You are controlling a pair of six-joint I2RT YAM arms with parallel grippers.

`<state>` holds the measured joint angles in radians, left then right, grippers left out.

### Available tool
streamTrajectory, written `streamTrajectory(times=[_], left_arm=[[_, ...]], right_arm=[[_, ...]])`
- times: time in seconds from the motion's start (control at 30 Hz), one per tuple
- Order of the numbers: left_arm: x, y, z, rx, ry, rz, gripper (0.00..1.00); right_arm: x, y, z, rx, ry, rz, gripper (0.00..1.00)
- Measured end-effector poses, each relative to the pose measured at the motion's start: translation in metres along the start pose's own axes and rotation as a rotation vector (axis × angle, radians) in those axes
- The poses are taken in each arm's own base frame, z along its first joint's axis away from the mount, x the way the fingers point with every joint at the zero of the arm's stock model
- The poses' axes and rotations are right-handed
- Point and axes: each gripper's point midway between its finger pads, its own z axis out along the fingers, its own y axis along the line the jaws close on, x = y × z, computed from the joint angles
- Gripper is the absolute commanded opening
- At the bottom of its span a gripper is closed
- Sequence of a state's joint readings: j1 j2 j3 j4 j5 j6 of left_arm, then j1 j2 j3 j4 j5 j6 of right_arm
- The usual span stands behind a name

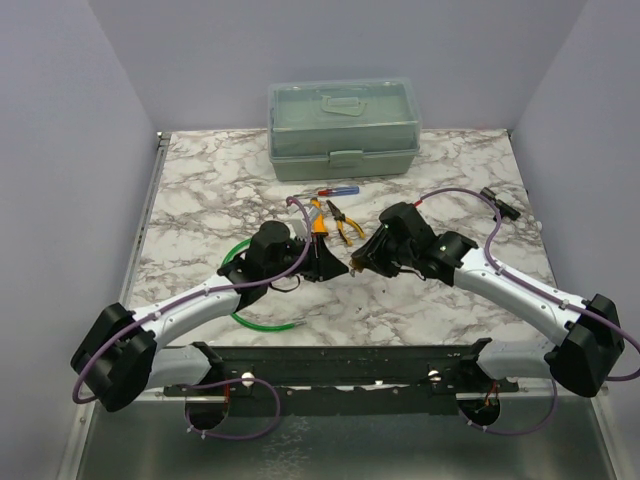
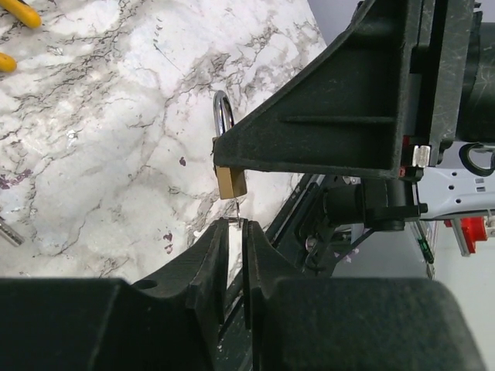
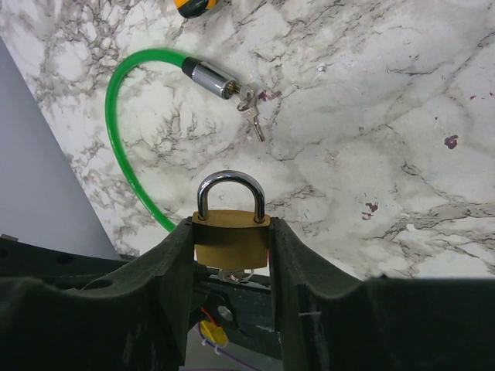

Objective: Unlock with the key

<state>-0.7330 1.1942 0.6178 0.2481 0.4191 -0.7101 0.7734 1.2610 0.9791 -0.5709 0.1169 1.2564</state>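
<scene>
My right gripper [image 3: 230, 222] is shut on a brass padlock [image 3: 230, 241] and holds it above the table, its steel shackle [image 3: 230, 185] closed and pointing away. The key's silver head shows just under the padlock's body [image 3: 246, 272]. In the left wrist view, the padlock [image 2: 230, 182] hangs at the right gripper's finger. My left gripper [image 2: 236, 224] is nearly shut, its fingertips just short of the thin key [image 2: 237, 210], whose blade meets the padlock's underside. In the top view, the two grippers meet tip to tip at the table's middle, left [image 1: 328, 268] and right [image 1: 358, 264].
A green cable lock [image 3: 116, 131] with a chrome cylinder [image 3: 213, 77] and small keys [image 3: 251, 117] lies under the left arm. Pliers [image 1: 346, 222], an orange-handled tool [image 1: 317, 218] and a screwdriver [image 1: 327, 191] lie behind the grippers. A green toolbox [image 1: 343, 128] stands at the back.
</scene>
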Motion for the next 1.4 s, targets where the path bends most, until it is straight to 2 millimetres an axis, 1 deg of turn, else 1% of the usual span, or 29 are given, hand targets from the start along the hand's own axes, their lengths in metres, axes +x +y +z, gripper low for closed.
streamTrajectory(times=[0.17, 0.43, 0.63, 0.8, 0.87, 0.93, 0.97, 1.4], left_arm=[[0.004, 0.002, 0.004, 0.006, 0.014, -0.012, 0.16], [0.007, 0.003, 0.009, 0.023, 0.03, -0.028, 0.2], [0.007, 0.001, 0.011, 0.035, 0.028, -0.032, 0.2], [0.008, 0.003, 0.014, 0.033, 0.033, -0.04, 0.14], [0.009, 0.004, 0.014, 0.034, 0.035, -0.044, 0.09], [0.008, 0.004, 0.015, 0.036, 0.034, -0.045, 0.01], [0.008, 0.003, 0.015, 0.038, 0.032, -0.048, 0.0], [0.001, 0.004, 0.017, 0.031, -0.014, -0.089, 0.0]], right_arm=[[0.0, 0.0, 0.0, 0.0, 0.0, 0.0, 0.0], [0.0, 0.0, 0.0, 0.0, 0.0, -0.001, 0.0], [0.0, 0.0, 0.0, 0.0, 0.0, -0.001, 0.0], [0.0, 0.001, 0.0, -0.001, 0.0, -0.002, 0.0], [0.0, 0.0, 0.0, -0.001, 0.0, -0.006, 0.0], [0.0, 0.0, 0.0, 0.0, -0.001, -0.008, 0.0], [0.0, 0.0, 0.0, 0.0, -0.001, -0.009, 0.0], [-0.002, 0.002, 0.0, -0.009, -0.005, -0.009, 0.0]])
